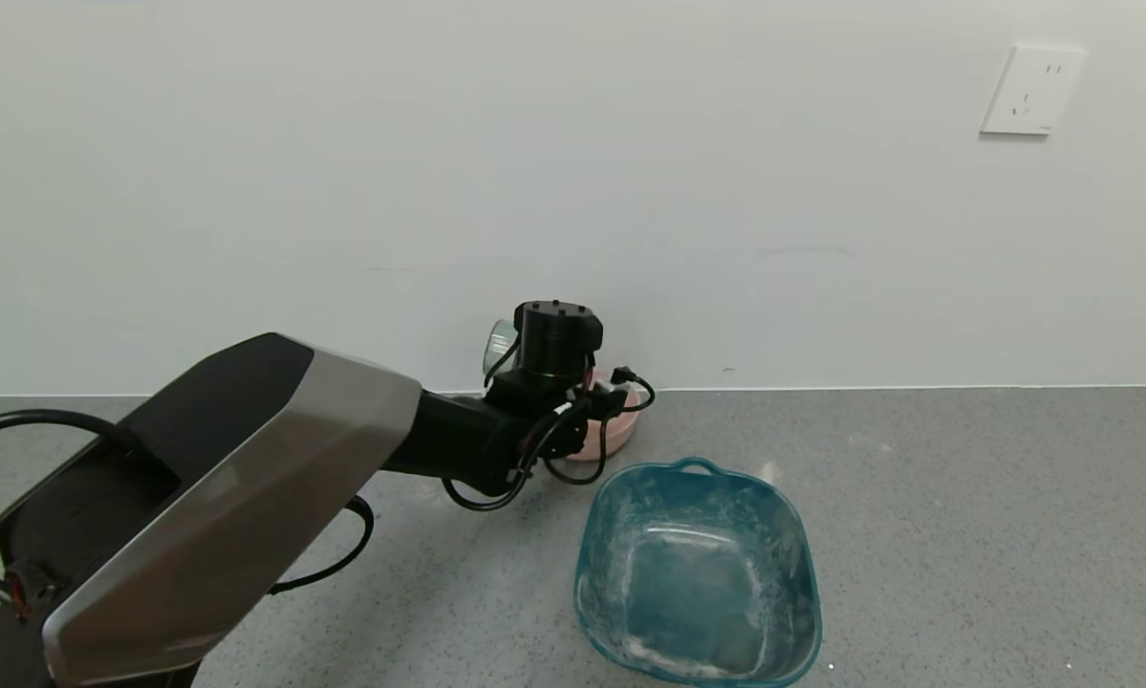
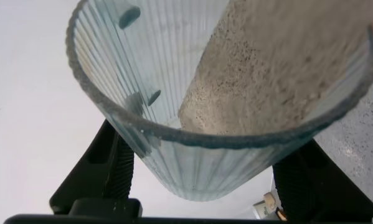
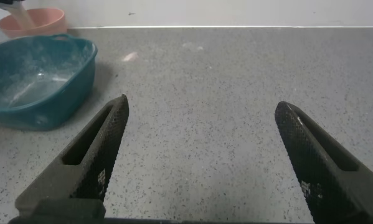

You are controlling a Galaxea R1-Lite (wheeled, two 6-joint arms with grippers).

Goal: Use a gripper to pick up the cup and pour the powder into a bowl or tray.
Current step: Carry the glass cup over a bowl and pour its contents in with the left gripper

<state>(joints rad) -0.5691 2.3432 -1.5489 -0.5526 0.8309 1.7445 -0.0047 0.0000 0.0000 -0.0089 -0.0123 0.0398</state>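
Cup (image 2: 192, 93) sits tipped, clenched between the left claw (image 2: 202, 180) fingers above the pink bowl (image 1: 620, 430), powder (image 2: 279, 68) sliding out

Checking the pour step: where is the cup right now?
In the head view, the cup is tipped in the left hand, above the pink bowl by the wall.

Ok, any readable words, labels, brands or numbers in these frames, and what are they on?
None can be read.
wall socket: small mark at its lower edge, too small to read.
ribbed cup, pink bowl, teal basin, left gripper: no text shows.
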